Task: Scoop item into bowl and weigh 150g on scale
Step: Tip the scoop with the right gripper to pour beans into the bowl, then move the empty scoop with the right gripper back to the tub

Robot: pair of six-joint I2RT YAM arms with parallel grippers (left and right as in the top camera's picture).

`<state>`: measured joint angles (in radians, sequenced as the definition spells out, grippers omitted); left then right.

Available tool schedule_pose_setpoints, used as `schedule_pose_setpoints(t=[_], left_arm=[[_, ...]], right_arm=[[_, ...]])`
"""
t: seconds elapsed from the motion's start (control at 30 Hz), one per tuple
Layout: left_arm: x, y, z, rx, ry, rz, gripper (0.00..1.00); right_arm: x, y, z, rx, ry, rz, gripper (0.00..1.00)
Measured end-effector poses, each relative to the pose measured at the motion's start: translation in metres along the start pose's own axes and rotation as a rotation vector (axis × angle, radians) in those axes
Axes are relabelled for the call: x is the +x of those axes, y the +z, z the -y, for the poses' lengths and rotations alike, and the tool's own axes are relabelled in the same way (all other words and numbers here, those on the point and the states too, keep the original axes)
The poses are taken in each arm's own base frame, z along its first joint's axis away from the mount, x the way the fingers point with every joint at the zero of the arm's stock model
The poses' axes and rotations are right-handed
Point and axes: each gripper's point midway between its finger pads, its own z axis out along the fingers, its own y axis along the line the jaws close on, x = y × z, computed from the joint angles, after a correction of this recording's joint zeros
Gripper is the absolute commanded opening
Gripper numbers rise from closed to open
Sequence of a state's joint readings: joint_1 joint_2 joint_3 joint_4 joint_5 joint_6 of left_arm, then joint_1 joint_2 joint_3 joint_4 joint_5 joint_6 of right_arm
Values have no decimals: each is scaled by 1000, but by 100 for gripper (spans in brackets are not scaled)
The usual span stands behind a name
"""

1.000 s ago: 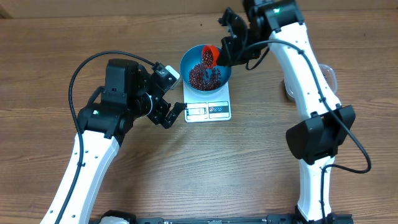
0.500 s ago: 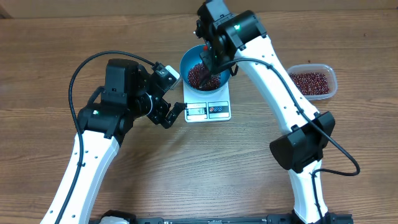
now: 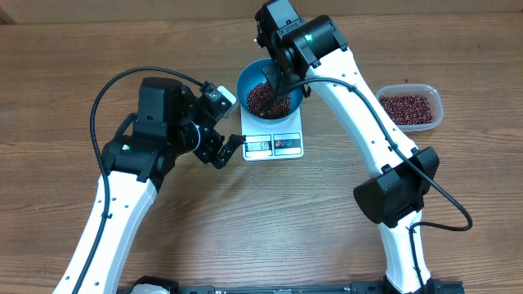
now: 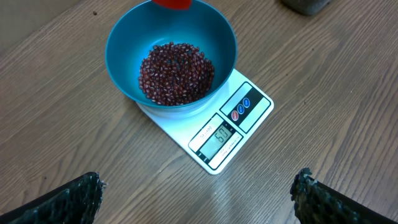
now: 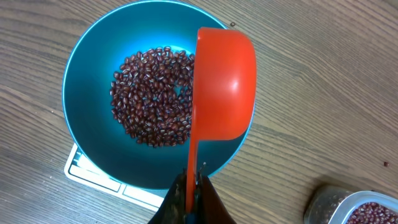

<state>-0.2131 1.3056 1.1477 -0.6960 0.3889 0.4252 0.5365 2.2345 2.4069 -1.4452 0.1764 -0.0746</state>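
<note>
Table [image 3: 65, 49] holds the whole setup. The left arm is parked just left of the scale [image 4: 245, 102], with the left gripper [image 4: 198, 182] spread wide and holding nothing. The right arm reaches over the bowl [image 4: 217, 37], which sits on the scale. The right gripper [image 5: 191, 190] is clamped on the handle of the orange scoop [image 5: 225, 84]. The scoop is turned over above the bowl's rim with its back to the wrist cam, so can't tell if anything is left inside. Beans [image 4: 176, 73] form a low heap in the bowl bottom, and more sit in the clear tub [image 3: 439, 106], well right of the scale. Display [image 4: 222, 135] looks like roughly sixty, well short of target. Judged step: the dump of one scoopful, mid-task. Next move calls for righting the scoop, swinging to the tub and reloading, with smaller loads as the target nears.
</note>
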Motion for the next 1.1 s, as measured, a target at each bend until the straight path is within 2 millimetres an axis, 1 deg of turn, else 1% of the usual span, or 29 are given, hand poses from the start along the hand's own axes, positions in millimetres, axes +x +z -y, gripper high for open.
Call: schedule_pose_setpoints(t=[0.2, 0.3, 0.33, 0.43, 0.5, 0.53, 0.57, 0.6, 0.67, 0.73, 0.77, 0.87, 0.93, 0.97, 1.03, 1.1], left_arm=[[0, 0, 0, 0, 0, 0, 100], [0, 0, 0, 0, 0, 0, 100], [0, 0, 0, 0, 0, 0, 100], [0, 0, 0, 0, 0, 0, 99], [0, 0, 0, 0, 0, 0, 100], [0, 0, 0, 0, 0, 0, 99], [0, 0, 0, 0, 0, 0, 99], [0, 0, 0, 0, 0, 0, 100], [0, 0, 0, 0, 0, 0, 100], [0, 0, 0, 0, 0, 0, 99], [0, 0, 0, 0, 0, 0, 99], [0, 0, 0, 0, 0, 0, 100], [0, 0, 0, 0, 0, 0, 99], [0, 0, 0, 0, 0, 0, 100], [0, 0, 0, 0, 0, 0, 100], [0, 0, 0, 0, 0, 0, 100]], right_arm=[[-5, 0, 0, -10, 8, 21, 4], [-6, 1, 0, -66, 27, 23, 4], [-7, 2, 2, -90, 41, 27, 4], [-7, 4, 20, -157, 112, 32, 4], [-6, 5, 38, -185, 164, 33, 4], [-4, 5, 55, -200, 212, 38, 4], [-3, 5, 59, -205, 225, 39, 4], [-2, 3, 72, -214, 257, 46, 4], [4, -4, 98, -227, 320, 61, 4], [14, -17, 129, -232, 393, 76, 4], [22, -25, 146, -232, 436, 84, 4], [44, -48, 184, -236, 535, 106, 4], [66, -63, 207, -239, 610, 100, 4], [74, -67, 215, -238, 639, 93, 4], [99, -73, 230, -240, 692, 57, 4], [116, -75, 237, -245, 717, 20, 4]])
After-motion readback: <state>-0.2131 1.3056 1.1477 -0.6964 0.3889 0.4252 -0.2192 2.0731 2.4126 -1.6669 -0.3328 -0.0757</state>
